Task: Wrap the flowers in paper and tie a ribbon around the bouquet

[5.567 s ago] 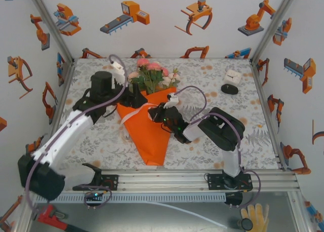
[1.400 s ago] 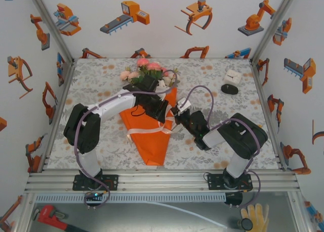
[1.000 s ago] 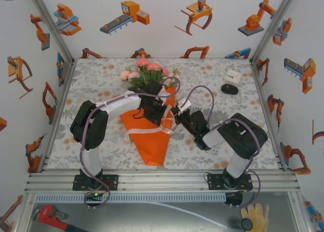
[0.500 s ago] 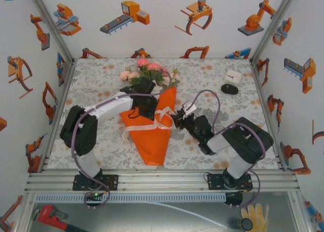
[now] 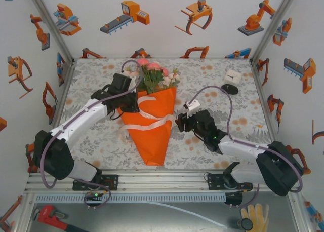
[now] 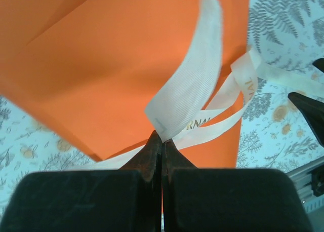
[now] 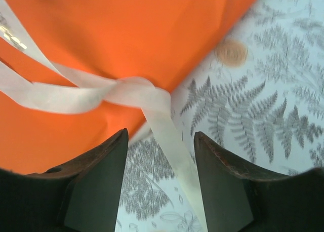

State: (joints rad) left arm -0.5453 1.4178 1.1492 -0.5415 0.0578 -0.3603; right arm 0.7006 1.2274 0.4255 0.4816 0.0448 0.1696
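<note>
Top view first. The bouquet [image 5: 150, 133] lies flat in the middle of the surface [image 5: 96, 141], tip at 6 o'clock and flowers [image 5: 154, 74] spilling out at 12. The ribbon [image 5: 152, 121] crosses the orange paper [image 5: 152, 148] in pale bands around the waist. My left pincer [image 5: 133, 106] is at the cone's 9 o'clock edge, right against the paper. My right pincer [image 5: 178, 121] sits at 3 o'clock, just beside the paper's other edge. Out at 2 o'clock, well apart from all this, a small white box [image 5: 233, 76] stands just beside a black disc [image 5: 229, 88].

Over to the left wrist. My left pincer [image 6: 162, 138] is clenched, fingertips pressed tight together, and a ribbed end of ribbon [image 6: 192, 90] is caught right between them. It rises toward 1 o'clock across the paper [image 6: 101, 65]. More strands, one with gold lettering, loop away toward 3 o'clock.

Now the right wrist. My right pincer [image 7: 160, 138] is released, fingers standing well apart and grasping nothing. A strand of ribbon [image 7: 167, 136] runs up between them from 6 o'clock over the fern-print surface [image 7: 253, 115]. It meets the other strands in a twist at the paper's [image 7: 101, 34] edge, toward 11 o'clock.
</note>
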